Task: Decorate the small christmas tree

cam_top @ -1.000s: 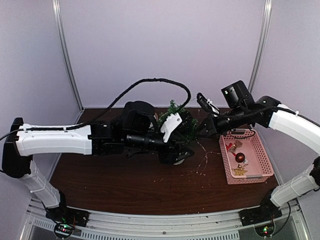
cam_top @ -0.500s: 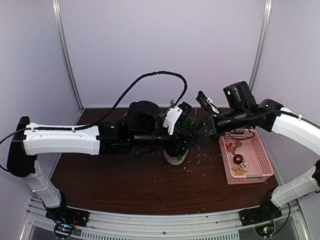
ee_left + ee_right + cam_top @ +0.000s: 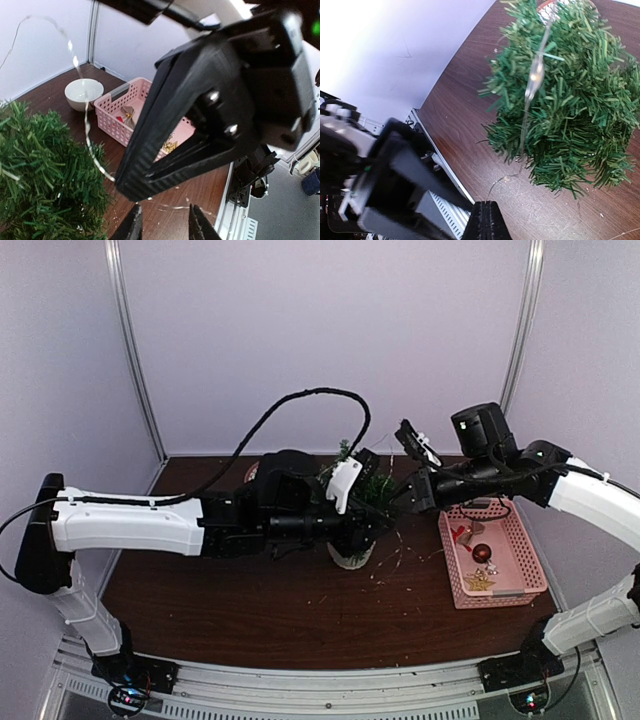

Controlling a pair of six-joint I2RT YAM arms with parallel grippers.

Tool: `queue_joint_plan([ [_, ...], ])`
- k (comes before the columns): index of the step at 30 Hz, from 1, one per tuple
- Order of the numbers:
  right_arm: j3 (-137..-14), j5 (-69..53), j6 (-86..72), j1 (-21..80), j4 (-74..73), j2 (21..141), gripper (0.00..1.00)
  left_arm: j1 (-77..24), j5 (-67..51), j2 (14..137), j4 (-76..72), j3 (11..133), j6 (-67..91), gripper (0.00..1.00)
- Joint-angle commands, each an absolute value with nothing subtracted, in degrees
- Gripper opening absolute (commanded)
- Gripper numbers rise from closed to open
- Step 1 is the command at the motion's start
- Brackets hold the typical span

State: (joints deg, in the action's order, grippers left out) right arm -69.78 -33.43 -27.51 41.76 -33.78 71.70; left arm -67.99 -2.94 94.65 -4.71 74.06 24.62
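Note:
The small christmas tree [image 3: 372,486] stands upright in its white pot [image 3: 350,556] at mid table. A thin wire light string [image 3: 535,80] hangs down over its needles, and its end runs into my right gripper [image 3: 486,220], which is shut on it just right of the tree [image 3: 400,504]. My left gripper [image 3: 165,226] reaches in from the left beside the tree [image 3: 40,170], with its jaws apart and nothing between them. The right gripper's black body [image 3: 220,110] fills the left wrist view just ahead of the left fingertips. Lit beads of the light string [image 3: 87,130] curve past there.
A pink basket [image 3: 520,550] at the right holds a red ball, a gold star and other ornaments. A white bowl [image 3: 83,93] sits beyond the basket [image 3: 112,112]. Loose wire and needle bits lie on the brown table [image 3: 250,620] in front of the pot.
My left arm has shifted only slightly and its jaws have narrowed. The white pot now shows below the arm. The right arm has barely moved.

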Motion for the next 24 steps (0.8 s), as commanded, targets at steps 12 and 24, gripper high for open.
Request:
queue_joint_plan([
  [12, -68.11, -34.37, -28.62, 42.79, -29.95, 69.2, 0.0, -67.76, -2.92, 94.87, -10.8, 71.16, 26.21, 0.46],
  [24, -66.63, -34.06, -28.91, 43.11, -28.59, 68.37, 0.0, -66.45, -9.03, 94.61, -17.93, 69.39, 28.23, 0.48],
])
